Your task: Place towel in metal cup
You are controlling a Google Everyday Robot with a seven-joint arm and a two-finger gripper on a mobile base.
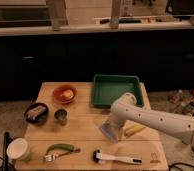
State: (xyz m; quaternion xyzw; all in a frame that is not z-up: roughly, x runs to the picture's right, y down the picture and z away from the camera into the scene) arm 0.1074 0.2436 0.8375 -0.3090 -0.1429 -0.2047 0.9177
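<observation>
The towel (109,132) is a grey-blue cloth at the middle right of the wooden table (85,127), right under the end of my white arm. My gripper (115,124) is down at the towel, hidden behind the arm's wrist. I cannot tell whether the towel lies on the table or hangs from the gripper. The metal cup (61,116) stands upright at the table's left middle, about a hand's width left of the towel. It stands next to the black bowl (36,113).
A green tray (115,90) sits at the back right. An orange bowl (65,93) with food is at the back left. A banana (135,130) lies right of the towel. A cream-white cup (18,149), a green-handled tool (60,149) and a brush (115,159) line the front edge.
</observation>
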